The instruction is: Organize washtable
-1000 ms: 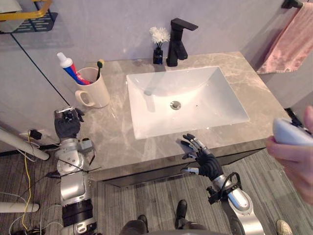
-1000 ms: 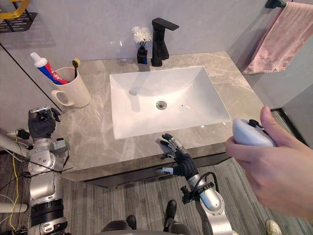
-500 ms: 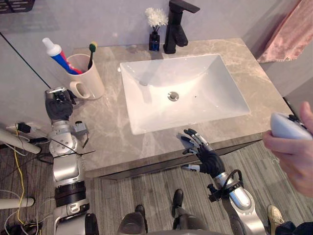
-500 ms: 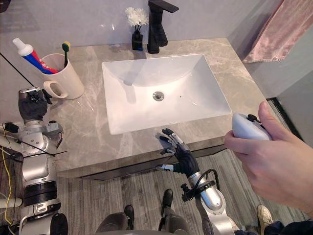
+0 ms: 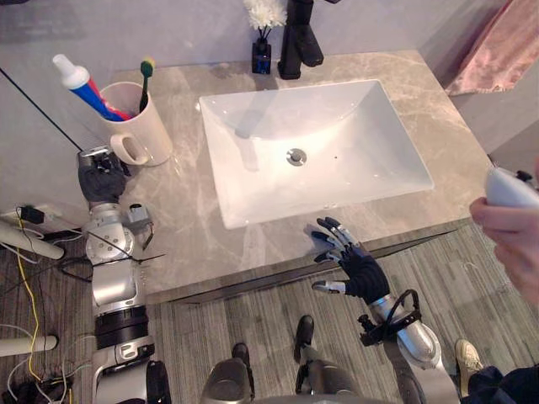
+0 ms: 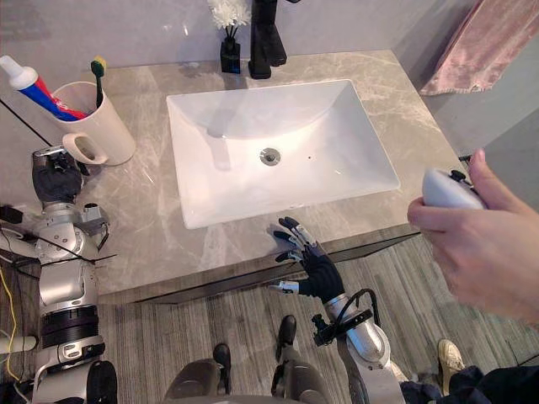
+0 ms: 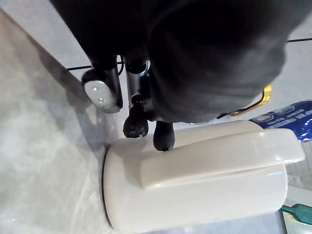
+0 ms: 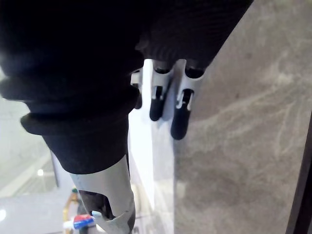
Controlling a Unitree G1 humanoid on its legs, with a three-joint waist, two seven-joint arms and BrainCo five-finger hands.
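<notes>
Left hand has shifted a little, the right barely — right hand spread; mug just beyond the left hand, whose state I cannot tell; seemingly nothing tidied yet.

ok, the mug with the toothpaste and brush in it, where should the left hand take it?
By the handle, coming in level from the front-left. The mug stands upright with its handle turned toward the left hand, which sits just in front of it. The toothpaste tube and toothbrush stick out of the top, so a grasp from above is probably blocked.
</notes>
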